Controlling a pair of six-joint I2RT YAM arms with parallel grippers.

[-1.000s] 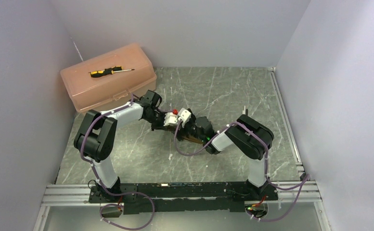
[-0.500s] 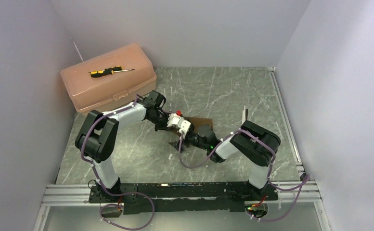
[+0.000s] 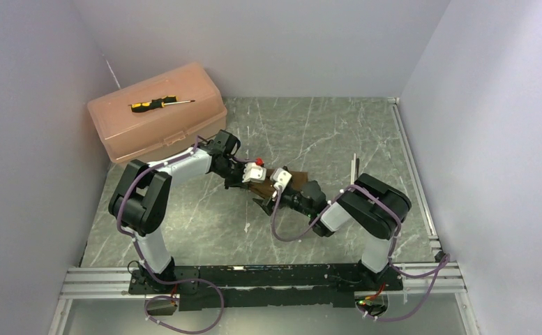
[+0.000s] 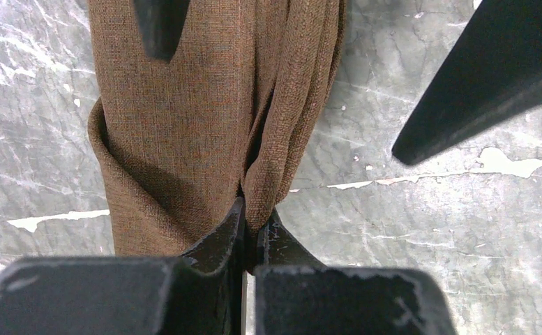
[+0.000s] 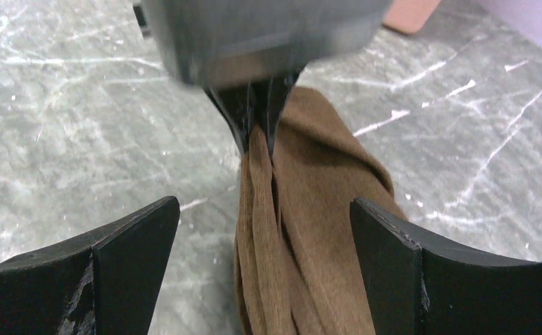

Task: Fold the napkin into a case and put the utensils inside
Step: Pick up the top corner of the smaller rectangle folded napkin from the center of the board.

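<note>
Brown napkin (image 4: 205, 118) bunches in the clamped left end effector (image 4: 250, 234), on the marble worktop (image 3: 337, 132). Right end effector (image 5: 264, 237) gapes astride it. Pink box (image 3: 157, 112) carrying a screwdriver (image 3: 157, 104) sits beyond them.

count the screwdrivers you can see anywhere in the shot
1. The screwdriver, with a yellow-and-black handle, lies on the lid of the pink box at the far left of the table. Whether the closed box holds others cannot be seen.
</note>
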